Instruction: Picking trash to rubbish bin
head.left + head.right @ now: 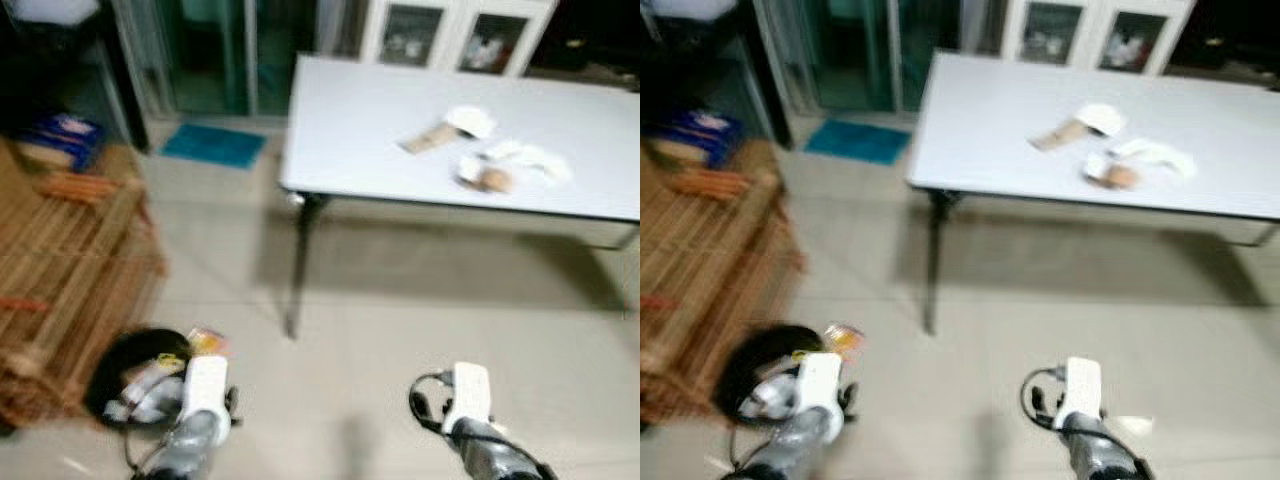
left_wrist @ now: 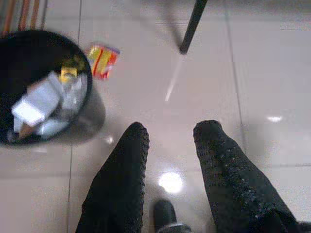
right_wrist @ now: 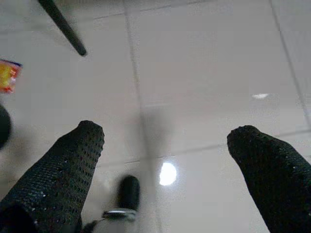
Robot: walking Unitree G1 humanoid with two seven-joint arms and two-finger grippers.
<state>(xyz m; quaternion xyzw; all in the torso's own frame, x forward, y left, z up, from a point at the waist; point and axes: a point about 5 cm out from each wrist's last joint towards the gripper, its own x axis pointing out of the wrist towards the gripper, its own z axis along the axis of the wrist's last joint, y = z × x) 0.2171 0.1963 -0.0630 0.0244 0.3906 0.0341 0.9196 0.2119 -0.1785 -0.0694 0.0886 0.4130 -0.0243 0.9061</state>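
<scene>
Tiled floor (image 1: 400, 330) open ahead, rubbish bin (image 2: 43, 87) beside yellow wrapper (image 2: 102, 59), left claw (image 2: 170, 136) slightly parted, right claw (image 3: 165, 141) spread wide

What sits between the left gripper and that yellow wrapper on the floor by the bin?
Nothing visible. The left gripper is open over bare tile, and the yellow wrapper lies on the floor beside the black bin, apart from the table leg.

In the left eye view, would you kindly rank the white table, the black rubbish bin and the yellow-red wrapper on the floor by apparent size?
1. White table, largest by far.
2. Black rubbish bin, partly hidden behind the left arm.
3. Yellow-red wrapper, smallest, lying beside the bin.
</scene>
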